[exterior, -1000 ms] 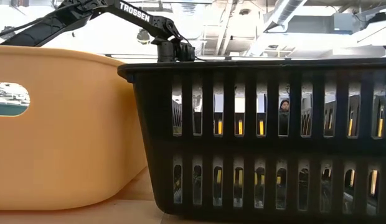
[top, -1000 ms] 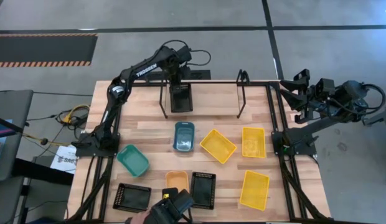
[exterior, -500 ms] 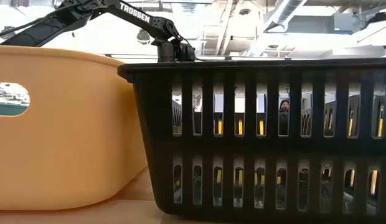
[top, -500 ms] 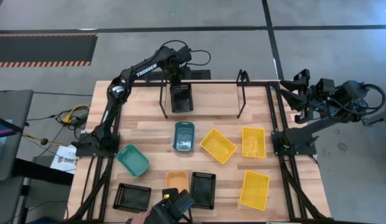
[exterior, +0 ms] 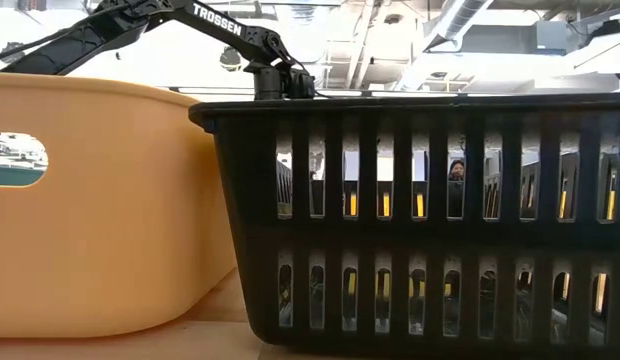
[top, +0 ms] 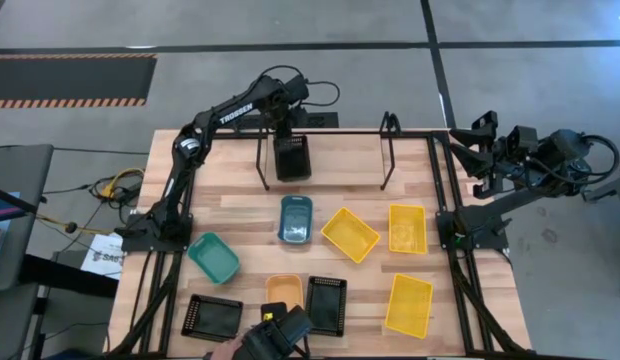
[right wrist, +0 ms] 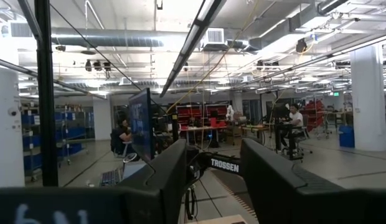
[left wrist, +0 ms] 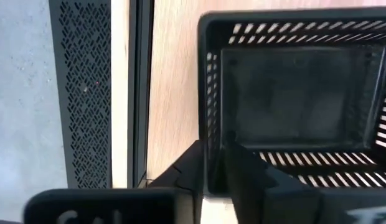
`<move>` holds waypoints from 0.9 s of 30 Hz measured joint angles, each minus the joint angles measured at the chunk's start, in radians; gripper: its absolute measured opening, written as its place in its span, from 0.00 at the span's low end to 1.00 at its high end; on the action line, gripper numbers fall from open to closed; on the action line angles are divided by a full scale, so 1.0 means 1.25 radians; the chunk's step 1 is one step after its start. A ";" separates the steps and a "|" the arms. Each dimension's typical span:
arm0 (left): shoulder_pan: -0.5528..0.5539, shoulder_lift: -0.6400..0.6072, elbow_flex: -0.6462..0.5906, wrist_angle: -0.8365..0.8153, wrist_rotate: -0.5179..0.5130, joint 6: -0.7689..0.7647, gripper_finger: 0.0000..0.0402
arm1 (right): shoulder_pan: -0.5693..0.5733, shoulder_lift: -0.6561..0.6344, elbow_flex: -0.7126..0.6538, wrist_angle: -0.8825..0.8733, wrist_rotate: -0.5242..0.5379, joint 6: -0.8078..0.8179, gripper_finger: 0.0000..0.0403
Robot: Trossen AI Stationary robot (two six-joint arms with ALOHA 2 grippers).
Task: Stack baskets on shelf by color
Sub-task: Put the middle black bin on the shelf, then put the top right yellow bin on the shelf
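My left gripper (top: 287,140) points down at the far end of a black basket (top: 292,159), which sits at the left end of the shelf (top: 325,150), between its black rod legs. Whether the basket rests on the shelf, I cannot tell. A blue-grey basket (top: 296,219), a teal one (top: 213,257), three yellow ones (top: 350,233), an orange one (top: 284,290) and two more black ones (top: 326,304) lie on the table. My right gripper (right wrist: 213,186) is raised beyond the table's right edge, open and empty. My left gripper has the black basket's far end wall (left wrist: 213,155) between its two fingers, at the rim. One finger (left wrist: 249,180) is inside the basket and the other is outside. The fingers come from above, pointing down. The basket stands level with its opening up.
The table's black frame bar (left wrist: 140,93) runs close beside the held basket. An orange basket (exterior: 100,200) and a black one (exterior: 420,220) fill the low view. A dark device (top: 275,335) sits at the near edge. Bare wood lies under the rest of the shelf.
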 joint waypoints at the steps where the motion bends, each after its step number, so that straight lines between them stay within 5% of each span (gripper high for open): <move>1: 0.000 0.000 0.000 0.000 -0.004 -0.005 0.17 | 0.000 0.000 0.000 0.000 0.000 -0.005 0.45; 6: -0.002 0.000 0.000 0.002 -0.025 -0.038 0.27 | 0.000 0.000 0.000 -0.011 -0.010 -0.011 0.46; 10: -0.002 -0.005 0.023 -0.017 0.066 -0.087 0.30 | 0.000 0.000 0.000 -0.093 -0.013 0.056 0.45; 16: -0.003 -0.008 0.149 -0.110 0.224 -0.173 0.30 | 0.000 0.035 0.000 -0.233 0.020 0.228 0.43; 19: -0.002 -0.056 0.128 -0.097 0.289 -0.199 0.30 | 0.000 0.055 0.005 -0.295 0.020 0.310 0.43; 27: -0.022 -0.209 0.127 -0.074 0.302 -0.236 0.30 | 0.000 0.157 0.122 -0.669 -0.013 0.630 0.44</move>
